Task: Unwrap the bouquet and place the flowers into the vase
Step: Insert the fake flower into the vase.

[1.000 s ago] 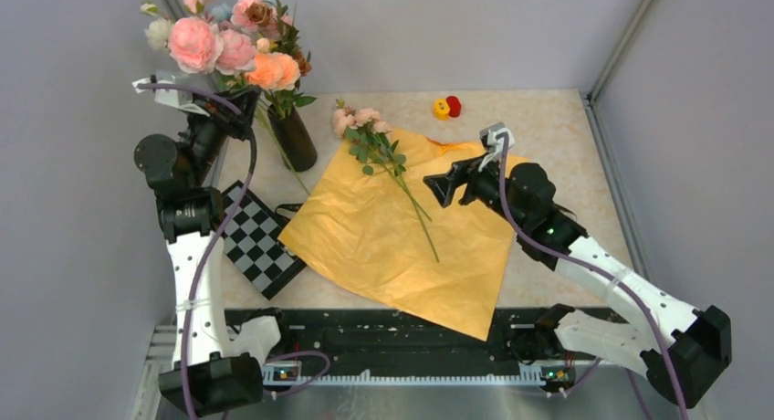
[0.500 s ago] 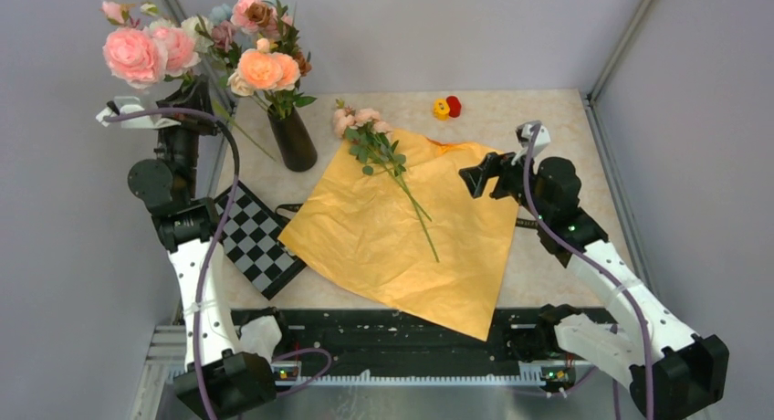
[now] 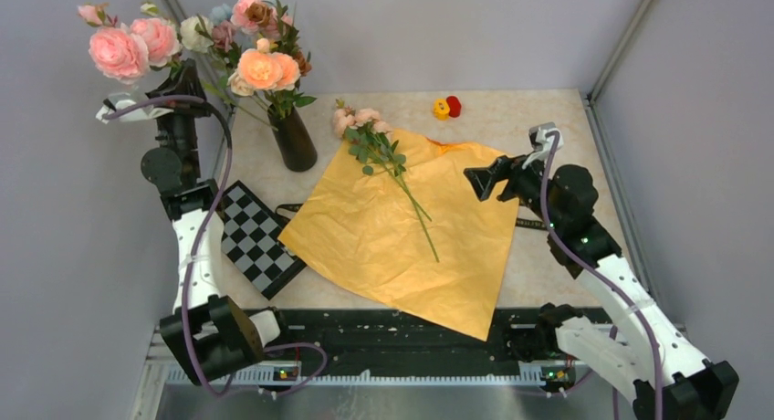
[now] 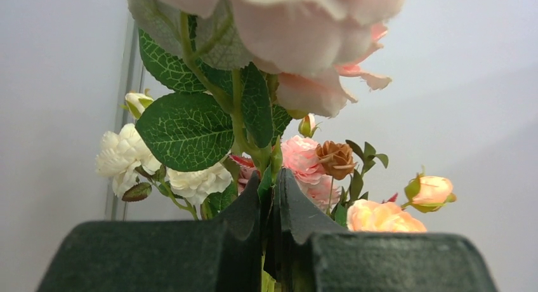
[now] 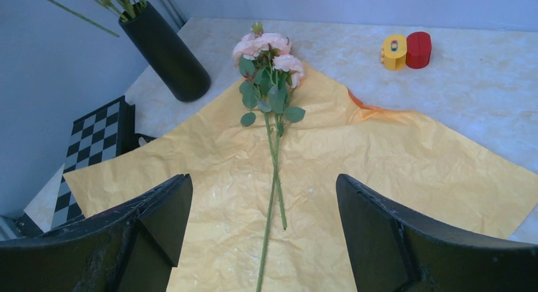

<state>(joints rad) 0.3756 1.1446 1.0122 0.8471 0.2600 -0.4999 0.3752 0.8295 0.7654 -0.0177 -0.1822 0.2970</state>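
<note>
Top: high, behind arm bases, looking down on the whole table [image 3: 548,119]. Left wrist: aimed upward, blooms [image 4: 304,25] very close. Right wrist: low over table's right side, facing far-left; shares paper [image 5: 393,165] [image 3: 383,237] and vase [image 5: 168,57] [image 3: 294,141] with top.

the pale marbled table [image 3: 548,128] bears orange paper [image 3: 383,246], vase [image 3: 294,141], checkerboard [image 3: 260,242], yellow-and-red pieces [image 3: 446,107].

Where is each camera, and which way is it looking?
Top camera: high behind the arms, looking down at the table; left arm and right arm show.
Left wrist: on the left gripper, shut on a rose stem, facing other blooms and wall.
Right wrist: on the open right gripper, facing small roses on orange paper.
Shared: top and right wrist both see the black vase.
</note>
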